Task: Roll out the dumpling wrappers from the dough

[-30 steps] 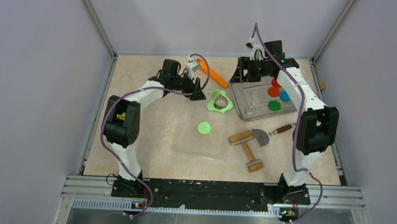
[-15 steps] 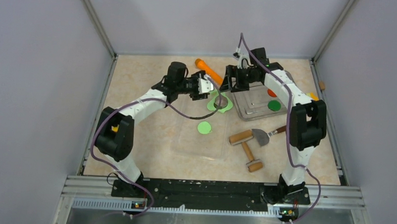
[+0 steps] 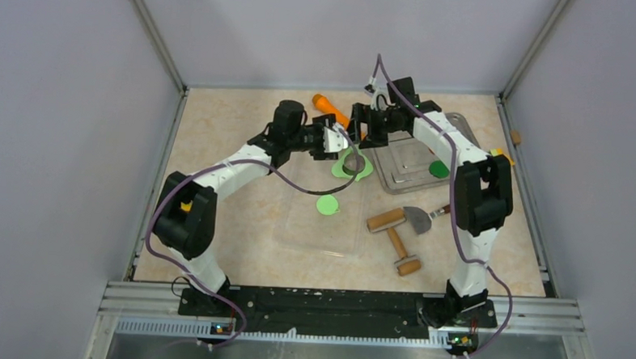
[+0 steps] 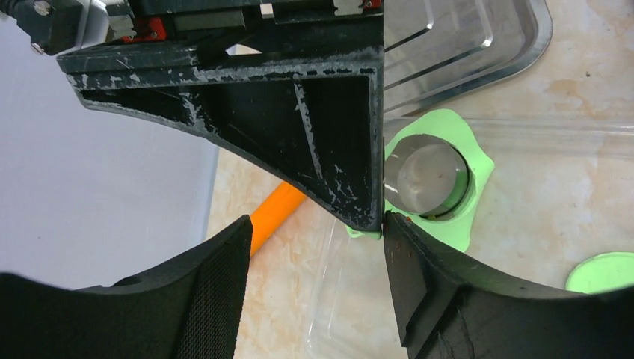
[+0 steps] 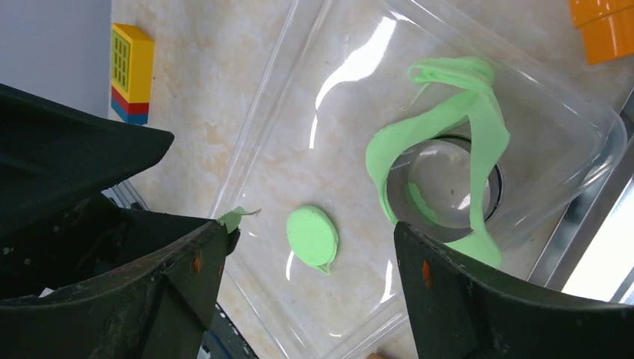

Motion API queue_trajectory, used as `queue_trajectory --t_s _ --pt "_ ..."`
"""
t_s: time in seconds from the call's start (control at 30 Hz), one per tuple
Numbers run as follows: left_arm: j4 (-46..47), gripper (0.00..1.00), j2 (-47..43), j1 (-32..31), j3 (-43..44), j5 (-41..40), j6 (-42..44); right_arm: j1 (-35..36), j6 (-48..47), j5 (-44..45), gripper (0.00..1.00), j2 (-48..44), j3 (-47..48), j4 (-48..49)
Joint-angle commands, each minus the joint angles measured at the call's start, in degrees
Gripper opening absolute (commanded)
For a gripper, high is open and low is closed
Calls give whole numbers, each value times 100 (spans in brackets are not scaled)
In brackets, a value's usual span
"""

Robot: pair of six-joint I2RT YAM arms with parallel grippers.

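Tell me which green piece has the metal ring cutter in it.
The irregular lime-green dough sheet: it rings the cutter. The small lime-green disc lies bare, and the darker green disc sits in the metal tray.

Lime-green dough [image 5: 478, 127] and wrapper [image 5: 312, 235] — orange rod [image 4: 277, 213], beige marbled table [image 5: 191, 112] (block [image 5: 132, 71] yellow, red- and blue-striped).

Thin, ragged sheet of lime-green dough [image 3: 366, 171] just above centre of the top view, ringing a round hole, one edge curled up. Just below, apart from it, one flat round dumpling wrapper [image 3: 327, 204], same lime green.
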Motion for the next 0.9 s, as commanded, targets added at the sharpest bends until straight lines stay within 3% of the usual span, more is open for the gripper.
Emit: queue_trajectory --t_s 0.0,0.2,0.5,0.63,0.77,0.87 --pt "413 68 -22 -68 -4 -16 -106 95 282 -139 84 47 273 334" --pt "526 68 8 -93 1 -190 -208 165 216 -77 83 45 149 259" --pt "554 68 -137 -93 -137 -484 -266 15 -142 1142 82 44 180 -124" --pt "129 69 -433 45 -233 -363 -409 -83 -365 1095 81 113 165 -168" --pt "-223 69 -619 250 -213 -254 -1217 -101 -563 895 81 86 92 -148" --pt "-849 69 -386 490 254 -108 -2674 -96 -634 878 81 39 33 -123"
